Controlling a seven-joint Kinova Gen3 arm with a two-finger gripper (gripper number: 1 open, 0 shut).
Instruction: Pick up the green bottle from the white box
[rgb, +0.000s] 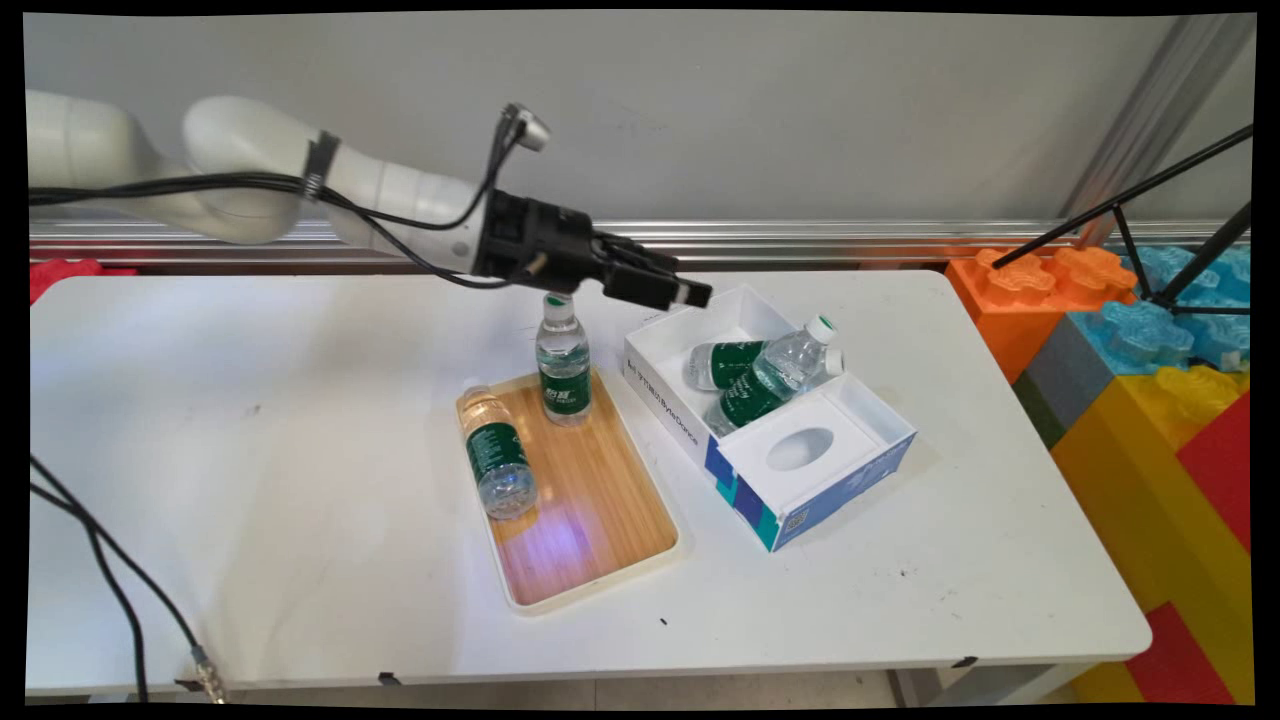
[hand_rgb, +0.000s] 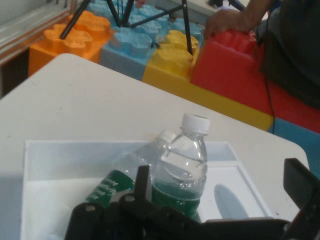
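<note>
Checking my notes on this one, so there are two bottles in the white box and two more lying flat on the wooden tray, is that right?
Not quite. On the wooden tray only one bottle lies flat; the other bottle stands upright at the tray's far end, as the main view shows. The rest holds: two bottles lie in the white box, below the gripper.

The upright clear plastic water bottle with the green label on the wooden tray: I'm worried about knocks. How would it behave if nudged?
The upright clear plastic water bottle with the green label is tall and narrow, so it would probably tip. Round, it would likely roll on the wooden tray. It looks filled, so probably fairly heavy.
</note>
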